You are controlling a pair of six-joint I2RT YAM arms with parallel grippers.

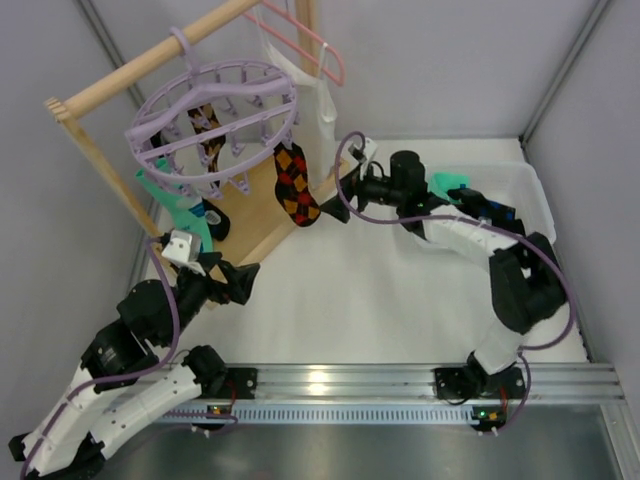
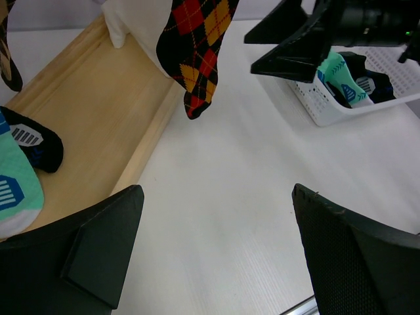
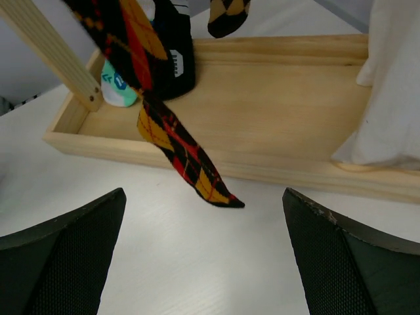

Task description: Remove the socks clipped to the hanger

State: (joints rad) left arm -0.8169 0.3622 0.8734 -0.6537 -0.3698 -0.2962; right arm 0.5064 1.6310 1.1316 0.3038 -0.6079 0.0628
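Beside the hanging argyle sock (image 1: 295, 185), both tools (image 1: 347, 190) (image 1: 236, 280) gape wide, holding nothing.

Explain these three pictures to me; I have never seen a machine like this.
Two robot arms are bolted at the table's near edge. One picture looks down from above; the other two come from a camera on each wrist, whose dark fingers frame the bottom. A round lavender plastic clip hanger hangs from a wooden rail frame. A black sock with orange-red diamonds dangles from it. A white plastic basket at the right holds removed socks. The left gripper and the right gripper are both open and hold nothing.
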